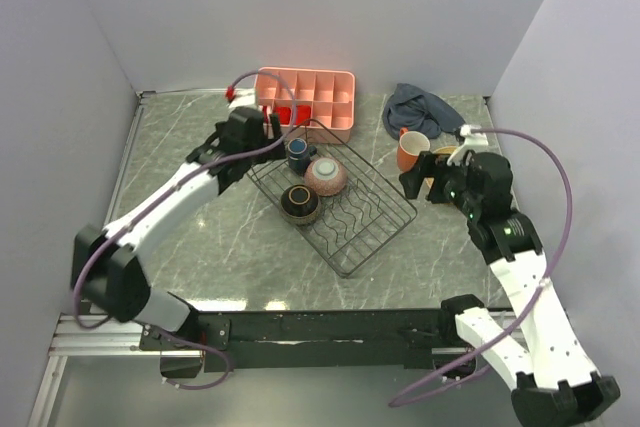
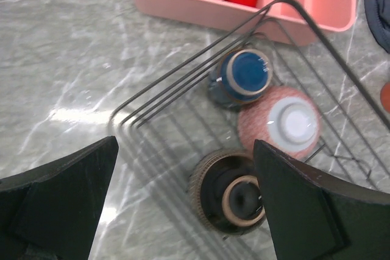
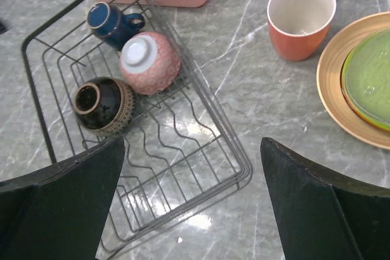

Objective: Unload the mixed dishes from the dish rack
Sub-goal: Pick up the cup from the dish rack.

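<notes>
- Three dishes sit at the far-left end of the dish rack: dark-blue cup, pinkish bowl, dark-brown bowl.
- Nearest is the left hand, wide open and empty, just above them.
- Off to the rack's right, the right hand is open and empty too, by the orange mug on the bench.

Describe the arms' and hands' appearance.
The left arm and right arm have white shells with black joints. The left hand and right hand are black, with broad blunt fingers. Purple cables trail from both arms; green lights dot the right.
</notes>
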Available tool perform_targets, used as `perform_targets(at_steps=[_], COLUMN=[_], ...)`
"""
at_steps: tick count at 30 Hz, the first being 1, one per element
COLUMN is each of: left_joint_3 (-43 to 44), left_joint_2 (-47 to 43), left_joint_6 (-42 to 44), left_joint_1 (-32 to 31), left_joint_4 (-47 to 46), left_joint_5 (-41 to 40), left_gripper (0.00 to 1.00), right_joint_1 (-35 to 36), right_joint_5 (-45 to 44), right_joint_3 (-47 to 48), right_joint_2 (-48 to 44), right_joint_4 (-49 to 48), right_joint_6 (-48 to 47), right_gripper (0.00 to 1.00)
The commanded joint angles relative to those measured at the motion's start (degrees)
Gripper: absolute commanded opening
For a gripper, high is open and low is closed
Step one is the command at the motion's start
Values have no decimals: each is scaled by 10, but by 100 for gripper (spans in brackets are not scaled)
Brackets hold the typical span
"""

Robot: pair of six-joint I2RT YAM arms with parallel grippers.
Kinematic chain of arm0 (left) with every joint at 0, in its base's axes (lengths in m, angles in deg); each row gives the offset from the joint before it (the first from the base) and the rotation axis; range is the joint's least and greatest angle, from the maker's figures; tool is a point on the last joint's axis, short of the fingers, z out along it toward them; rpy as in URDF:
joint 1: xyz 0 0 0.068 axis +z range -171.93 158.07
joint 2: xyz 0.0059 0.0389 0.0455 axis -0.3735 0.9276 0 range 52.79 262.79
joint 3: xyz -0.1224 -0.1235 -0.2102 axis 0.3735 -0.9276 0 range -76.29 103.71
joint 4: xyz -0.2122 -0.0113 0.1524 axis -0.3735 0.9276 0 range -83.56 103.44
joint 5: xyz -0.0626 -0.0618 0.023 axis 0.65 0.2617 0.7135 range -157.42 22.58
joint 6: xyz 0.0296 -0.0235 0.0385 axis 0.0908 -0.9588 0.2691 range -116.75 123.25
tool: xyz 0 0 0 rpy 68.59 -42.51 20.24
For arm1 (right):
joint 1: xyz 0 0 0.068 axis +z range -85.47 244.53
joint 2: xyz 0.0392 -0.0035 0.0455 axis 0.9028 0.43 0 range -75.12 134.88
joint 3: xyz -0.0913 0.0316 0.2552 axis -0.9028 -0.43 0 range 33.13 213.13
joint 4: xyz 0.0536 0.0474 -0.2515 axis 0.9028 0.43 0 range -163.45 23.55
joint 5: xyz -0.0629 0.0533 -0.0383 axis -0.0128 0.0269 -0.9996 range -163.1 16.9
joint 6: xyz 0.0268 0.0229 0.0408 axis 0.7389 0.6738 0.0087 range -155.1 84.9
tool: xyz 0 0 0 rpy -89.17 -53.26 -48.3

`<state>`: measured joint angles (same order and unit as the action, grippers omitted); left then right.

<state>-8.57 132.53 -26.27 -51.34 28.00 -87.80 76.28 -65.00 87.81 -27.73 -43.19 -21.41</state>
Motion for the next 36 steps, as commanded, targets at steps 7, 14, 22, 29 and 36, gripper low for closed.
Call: perform_targets(at_steps=[7, 14, 22, 29, 36], left_joint_3=[228, 322, 354, 369, 378], left_joint_2=[202, 298, 359, 392, 418], left_joint_6=[-33, -59, -94, -107, -121], left_joint_1=[-35, -43, -48, -49, -47], left_joint_4=[138, 178, 173, 154, 146], left_joint_5=[-18, -37, -30, -43, -77], left_gripper=[99, 99, 99, 99, 100], right_joint_1=[2, 2, 1, 1, 4], right_joint_5=[34, 53, 71, 84, 87], right_joint_3=[-69, -96, -104, -112, -122], right_joint_2=[-106, -135, -142, -146, -147], right_joint_4=[-9, -8, -7, -6, -11], right_joint_6=[26, 27, 17, 10, 5], right_gripper=[100, 100, 100, 100, 100])
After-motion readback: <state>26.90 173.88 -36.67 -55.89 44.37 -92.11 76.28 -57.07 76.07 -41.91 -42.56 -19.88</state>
